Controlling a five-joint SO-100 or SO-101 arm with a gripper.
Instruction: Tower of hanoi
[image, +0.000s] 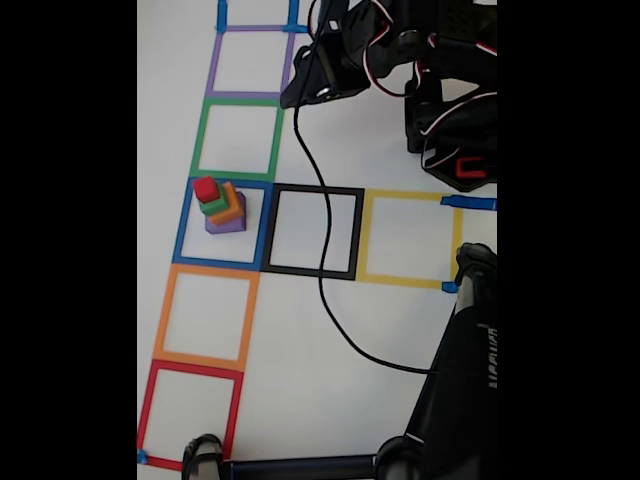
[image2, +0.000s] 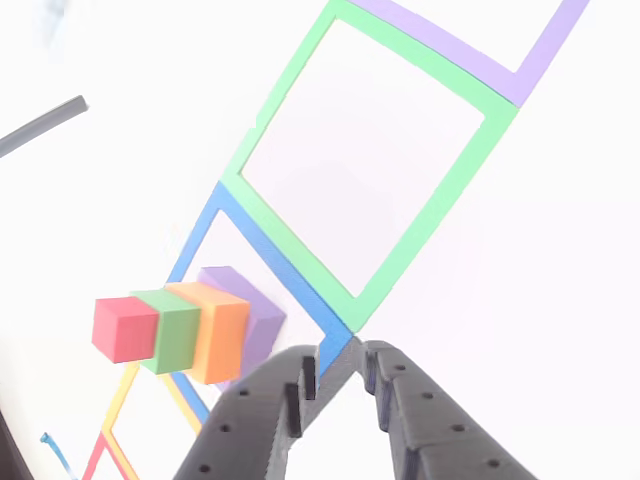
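Observation:
The tower of hanoi stands stacked inside the blue tape square (image: 182, 225) at the left of the fixed view: purple cube (image: 226, 224) at the base, then orange (image: 228, 208), green (image: 213, 203) and red (image: 205, 187) on top. In the other view the same stack appears lying sideways: red (image2: 125, 328), green (image2: 175, 330), orange (image2: 218, 332), purple (image2: 255, 310). My gripper (image: 292, 100) hangs at the top of the fixed view, well above and to the right of the stack, over the purple square's right edge. Its fingertips (image2: 340, 365) are almost together with nothing between them.
Tape squares form a column: purple (image: 212, 65), green (image: 275, 140), blue, orange (image: 165, 310), red (image: 235, 410). Black (image: 357, 235) and yellow (image: 410, 196) squares extend right. A black cable (image: 322, 270) crosses the black square. A black stand (image: 460, 380) fills the lower right.

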